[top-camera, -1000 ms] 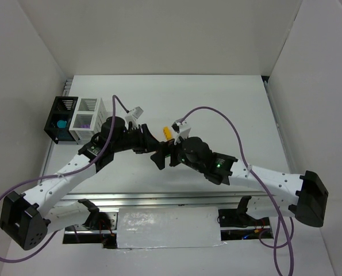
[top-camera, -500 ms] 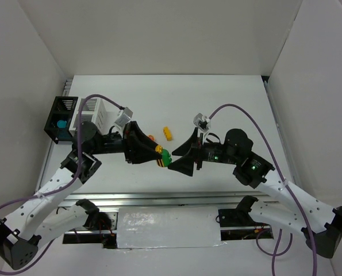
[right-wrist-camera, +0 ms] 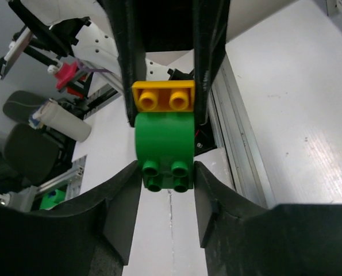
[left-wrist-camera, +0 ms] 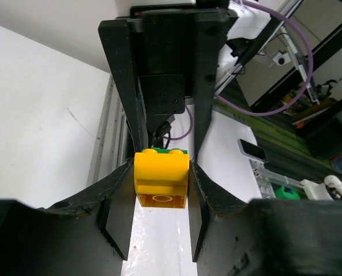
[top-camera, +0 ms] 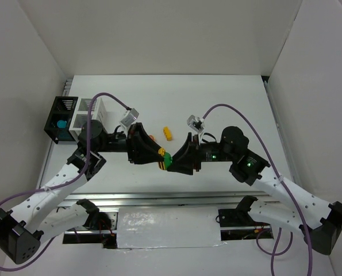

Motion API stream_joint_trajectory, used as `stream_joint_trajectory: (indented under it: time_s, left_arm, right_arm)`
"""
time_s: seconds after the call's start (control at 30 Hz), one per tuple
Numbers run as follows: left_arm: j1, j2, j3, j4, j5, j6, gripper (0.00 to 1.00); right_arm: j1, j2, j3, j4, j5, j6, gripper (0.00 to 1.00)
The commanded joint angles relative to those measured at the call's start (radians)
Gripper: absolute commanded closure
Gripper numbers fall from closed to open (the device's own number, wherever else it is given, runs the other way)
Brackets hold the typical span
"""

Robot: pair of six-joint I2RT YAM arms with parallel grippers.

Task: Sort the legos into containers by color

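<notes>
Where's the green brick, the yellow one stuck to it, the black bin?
green brick (right-wrist-camera: 164,144), right wrist view, rounded side.
yellow brick (left-wrist-camera: 161,172), left wrist view, front.
black bin (top-camera: 67,104), top view, left wall.

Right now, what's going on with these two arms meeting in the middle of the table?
The arms hold one small stack of bricks between them, above the table. The left gripper pinches the yellow brick. The right gripper is clamped on the green brick stuck to it, probably to pull them apart. A second yellow brick lies loose on the table. The black bin and white bin stand far left.
</notes>
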Motion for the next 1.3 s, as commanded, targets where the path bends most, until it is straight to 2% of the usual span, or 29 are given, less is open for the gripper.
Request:
stream_joint_trajectory:
  time_s: [0.0,0.03,0.07,0.1,0.2,0.23,0.6,0.87,0.97,1.03,1.07,1.17,1.2,1.23,1.27]
  left_arm:
    - [-0.007,0.018,0.014,0.058,0.002,-0.003,1.0]
    - [-0.007,0.022,0.011,0.064,0.002,-0.007,1.0]
    - [-0.007,0.026,0.011,0.068,0.002,-0.009,1.0]
    - [-0.007,0.032,0.012,0.068,0.005,-0.012,1.0]
    - [-0.007,0.038,0.008,0.102,0.014,-0.035,1.0]
    - [-0.007,0.041,0.006,0.11,0.022,-0.038,1.0]
    - [-0.006,0.006,0.095,-0.118,0.022,0.101,1.0]
    - [0.005,0.004,0.109,-0.149,0.034,0.129,1.0]
    - [0.019,0.006,0.135,-0.221,0.007,0.161,1.0]
    - [0.054,0.003,0.185,-0.319,-0.089,0.219,1.0]
    - [0.074,0.003,0.205,-0.441,-0.149,0.236,1.0]
    - [0.219,0.029,0.331,-0.624,-0.386,0.286,1.0]
    - [0.305,0.062,0.406,-0.742,-0.464,0.29,1.0]
    - [0.339,0.084,0.446,-0.795,-0.647,0.298,1.0]
    - [0.37,0.099,0.48,-0.842,-0.773,0.299,1.0]
  right_arm:
    - [0.017,0.015,0.037,0.081,-0.02,0.009,0.54]
    - [0.017,0.018,0.039,0.081,-0.014,0.008,0.74]
    - [0.017,0.022,0.04,0.08,-0.008,0.006,0.81]
    - [0.021,0.027,0.042,0.077,0.001,0.006,0.86]
    - [0.021,0.038,0.037,0.093,0.023,0.005,0.88]
    - [0.02,0.041,0.036,0.097,0.024,0.003,1.0]
    - [-0.057,-0.089,-0.076,0.167,-0.071,-0.084,1.0]
    - [-0.13,-0.149,-0.119,0.189,-0.12,-0.07,1.0]
    - [-0.152,-0.169,-0.127,0.167,-0.096,-0.078,1.0]
    - [-0.155,-0.181,-0.119,0.111,-0.013,-0.099,1.0]
    - [-0.155,-0.189,-0.121,0.089,0.025,-0.112,1.0]
    - [-0.155,-0.224,-0.142,0.051,0.131,-0.121,1.0]
    - [-0.155,-0.234,-0.15,0.051,0.151,-0.115,1.0]
    - [-0.157,-0.249,-0.155,0.049,0.171,-0.109,1.0]
    - [-0.155,-0.257,-0.162,0.046,0.232,-0.1,1.0]
